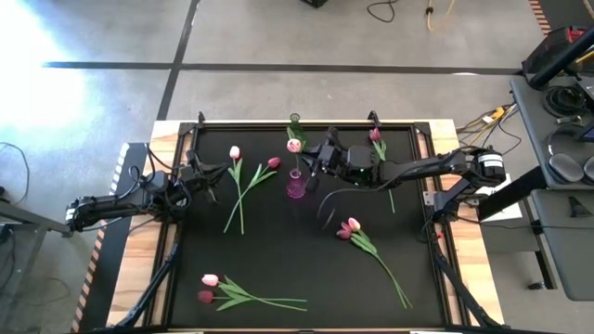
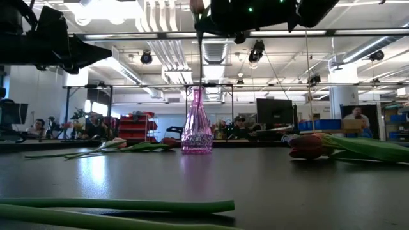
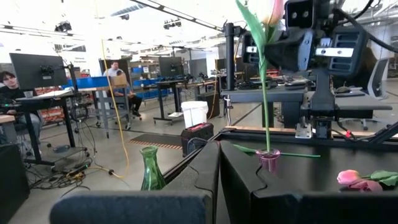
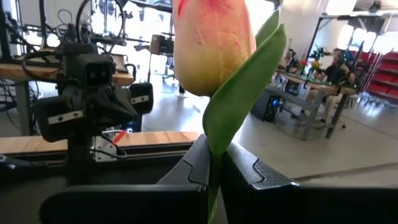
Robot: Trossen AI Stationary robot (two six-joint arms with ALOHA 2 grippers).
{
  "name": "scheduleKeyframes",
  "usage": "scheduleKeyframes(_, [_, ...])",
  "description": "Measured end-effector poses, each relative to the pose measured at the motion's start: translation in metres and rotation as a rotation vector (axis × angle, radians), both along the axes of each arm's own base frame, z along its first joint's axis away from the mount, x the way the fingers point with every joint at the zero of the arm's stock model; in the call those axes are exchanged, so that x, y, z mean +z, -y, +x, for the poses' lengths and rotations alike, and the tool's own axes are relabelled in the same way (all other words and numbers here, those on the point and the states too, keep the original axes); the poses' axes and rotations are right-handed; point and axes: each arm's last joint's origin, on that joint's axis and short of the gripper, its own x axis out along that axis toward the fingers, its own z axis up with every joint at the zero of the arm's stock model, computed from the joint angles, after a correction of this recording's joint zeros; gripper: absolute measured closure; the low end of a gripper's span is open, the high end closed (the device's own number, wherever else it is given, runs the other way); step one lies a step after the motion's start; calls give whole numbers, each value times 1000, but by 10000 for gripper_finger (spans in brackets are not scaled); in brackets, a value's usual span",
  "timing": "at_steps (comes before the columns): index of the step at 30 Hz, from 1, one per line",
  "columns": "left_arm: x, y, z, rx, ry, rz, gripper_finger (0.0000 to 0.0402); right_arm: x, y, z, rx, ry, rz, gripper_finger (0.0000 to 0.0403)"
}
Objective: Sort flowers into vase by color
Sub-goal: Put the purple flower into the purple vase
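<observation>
In the high view, the tulips nearest the camera's foot are lying at the table's near left: a pale pink tulip (image 1: 211,279) and a dark red tulip (image 1: 205,297), stems crossing. Another pair (image 1: 349,228) is resting near the right of the black mat (image 1: 278,241), and two more (image 1: 235,152) are lying left of centre. My right gripper (image 1: 308,158) is hanging at the middle far side, just over the pink vase (image 1: 296,185), holding the pale tulip (image 1: 294,145). My left gripper (image 1: 206,170) is waiting at the left, and I cannot tell how its fingers are set. A green vase (image 1: 295,122) is standing at the far edge.

In the low view, a green stem (image 2: 115,206) is lying closest; beyond it the pink vase (image 2: 197,124) is standing upright with a thin stem (image 2: 201,57) running down toward its mouth.

In the left wrist view, the stem (image 3: 265,93) seems to be entering the vase (image 3: 269,159), though the rim is small here.

In the right wrist view, my fingers (image 4: 193,163) are clenching the stem just under the pale bloom (image 4: 214,43).

I judge I am placing a pale flower; next I should be lowering until the stem seats, then releasing gently so the narrow vase is not tipping.
</observation>
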Motion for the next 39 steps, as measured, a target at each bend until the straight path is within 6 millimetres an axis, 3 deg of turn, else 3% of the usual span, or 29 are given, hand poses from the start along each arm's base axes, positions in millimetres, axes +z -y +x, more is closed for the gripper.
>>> scheduleKeyframes(8, [0, 0, 0, 0, 0, 0, 402, -15, 2, -4, -5, -36, 48, 390])
scheduleKeyframes(19, [0, 0, 0, 0, -3, -1, 402, -40, 11, 15, -24, -108, 40, 390])
scheduleKeyframes(26, [-1, 0, 1, 1, -13, 2, 402, -42, 13, 22, -49, -124, 19, 386])
scheduleKeyframes(39, [-2, 0, 2, 1, -26, 3, 402, -33, 12, 13, -68, -190, 24, 248])
